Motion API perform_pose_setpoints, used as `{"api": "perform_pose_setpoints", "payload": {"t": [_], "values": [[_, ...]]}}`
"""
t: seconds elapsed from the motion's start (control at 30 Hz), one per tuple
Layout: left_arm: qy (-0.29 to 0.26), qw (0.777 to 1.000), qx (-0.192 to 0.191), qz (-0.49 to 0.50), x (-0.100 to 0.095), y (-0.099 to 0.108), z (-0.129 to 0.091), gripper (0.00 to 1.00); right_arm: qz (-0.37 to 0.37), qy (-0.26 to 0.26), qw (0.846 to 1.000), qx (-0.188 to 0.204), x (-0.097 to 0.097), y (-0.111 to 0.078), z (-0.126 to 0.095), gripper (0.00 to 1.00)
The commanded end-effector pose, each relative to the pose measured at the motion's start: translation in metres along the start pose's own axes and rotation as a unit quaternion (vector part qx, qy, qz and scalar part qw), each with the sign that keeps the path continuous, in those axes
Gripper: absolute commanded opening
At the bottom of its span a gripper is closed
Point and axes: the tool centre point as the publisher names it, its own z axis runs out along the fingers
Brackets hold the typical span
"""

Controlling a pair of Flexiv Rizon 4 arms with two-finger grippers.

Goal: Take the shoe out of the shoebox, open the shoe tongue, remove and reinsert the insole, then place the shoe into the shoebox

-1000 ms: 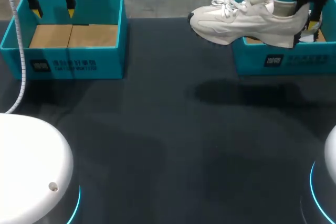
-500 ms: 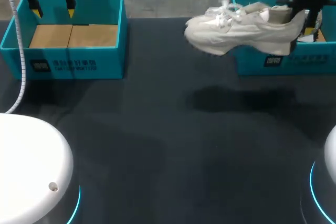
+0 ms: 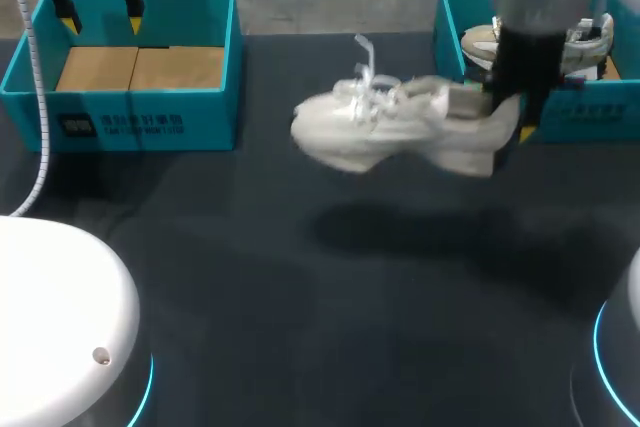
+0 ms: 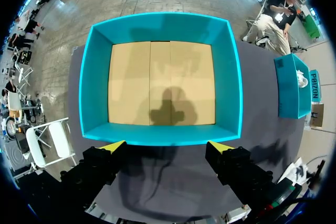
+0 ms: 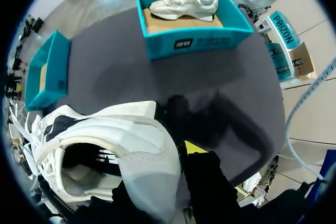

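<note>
Already done: shoe (image 3: 400, 132) out of shoebox (image 3: 560, 112), airborne over desk's middle.
Right gripper (image 3: 512, 112): clamps its heel.
Left gripper (image 3: 100, 19): spread.
Remaining: insole steps, reboxing.

L gripper (image 4: 167, 146) spread wide over near wall of teal shoebox (image 4: 94, 77); its shadow (image 4: 169, 109) on cardboard floor (image 4: 128, 77).

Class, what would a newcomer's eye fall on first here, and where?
A white shoe hangs above the dark table, held at its heel by the right gripper. A second shoe lies in the teal box behind; the left gripper hovers open over the empty box.
</note>
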Motion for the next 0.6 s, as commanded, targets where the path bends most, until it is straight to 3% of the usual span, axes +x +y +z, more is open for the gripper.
{"api": "perform_pose_setpoints", "payload": {"t": [0.03, 0.3, 0.43, 0.6], "values": [[0.000, 1.000, 0.000, 0.000, 0.000, 0.000, 0.000, 1.00, -0.002, -0.002, 1.000, -0.010, 0.020, -0.020, 0.020, 0.00], [0.000, 1.000, 0.000, 0.000, 0.000, 0.000, 0.000, 1.00, -0.009, -0.013, 1.000, -0.011, 0.052, -0.052, 0.046, 0.00], [0.000, 1.000, 0.000, 0.000, 0.000, 0.000, 0.000, 1.00, -0.011, 0.007, 1.000, 0.007, 0.054, -0.063, 0.060, 0.00], [0.000, 1.000, 0.000, 0.000, 0.000, 0.000, 0.000, 1.00, -0.011, 0.007, 1.000, 0.007, 0.054, -0.063, 0.060, 0.00]]}}
